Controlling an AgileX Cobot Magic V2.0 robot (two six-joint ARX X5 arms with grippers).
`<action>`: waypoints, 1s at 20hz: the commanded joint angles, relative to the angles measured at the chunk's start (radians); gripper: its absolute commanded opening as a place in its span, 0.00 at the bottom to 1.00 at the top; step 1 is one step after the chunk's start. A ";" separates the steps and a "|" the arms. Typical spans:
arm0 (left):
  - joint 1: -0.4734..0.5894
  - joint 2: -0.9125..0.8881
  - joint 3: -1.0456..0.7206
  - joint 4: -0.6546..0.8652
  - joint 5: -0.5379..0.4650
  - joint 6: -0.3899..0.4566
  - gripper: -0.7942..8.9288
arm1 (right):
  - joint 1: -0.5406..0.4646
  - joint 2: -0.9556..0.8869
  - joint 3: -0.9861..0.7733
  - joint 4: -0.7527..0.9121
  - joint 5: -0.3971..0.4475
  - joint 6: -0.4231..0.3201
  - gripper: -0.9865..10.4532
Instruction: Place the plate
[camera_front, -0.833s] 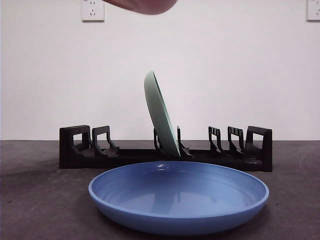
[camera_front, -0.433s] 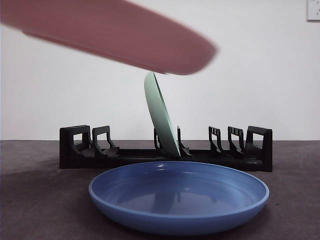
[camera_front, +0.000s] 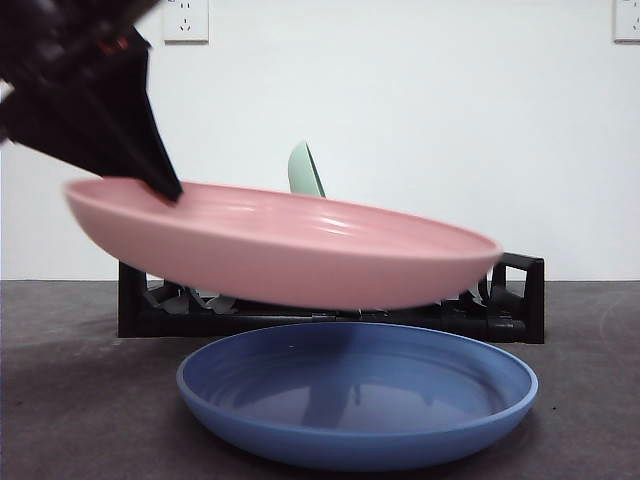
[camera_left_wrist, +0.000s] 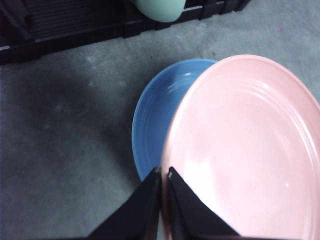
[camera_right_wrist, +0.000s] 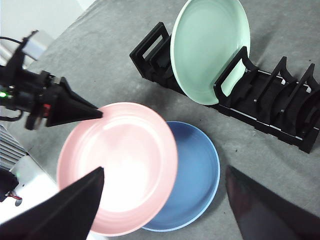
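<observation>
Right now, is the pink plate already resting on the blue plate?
No. In the front view the pink plate, held at its rim by the left hand, hangs clear above the blue plate.

Lighting is even and bright on the white wall, upper frame. My left hand and the pink plate show slight motion blur. A soft shadow darkens the worktop, left of frame.

Before me: a plain white wall, two wall sockets near its top, and a dark grey table.
</observation>
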 joint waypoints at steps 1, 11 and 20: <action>-0.007 0.040 0.002 0.069 0.011 -0.051 0.09 | 0.002 0.004 0.016 0.005 -0.003 0.002 0.42; -0.007 0.271 0.002 0.222 0.011 -0.097 0.09 | 0.002 0.004 0.016 0.006 -0.003 0.002 0.42; -0.011 0.338 0.002 0.285 0.013 -0.163 0.09 | 0.002 0.004 0.016 0.006 -0.003 0.003 0.42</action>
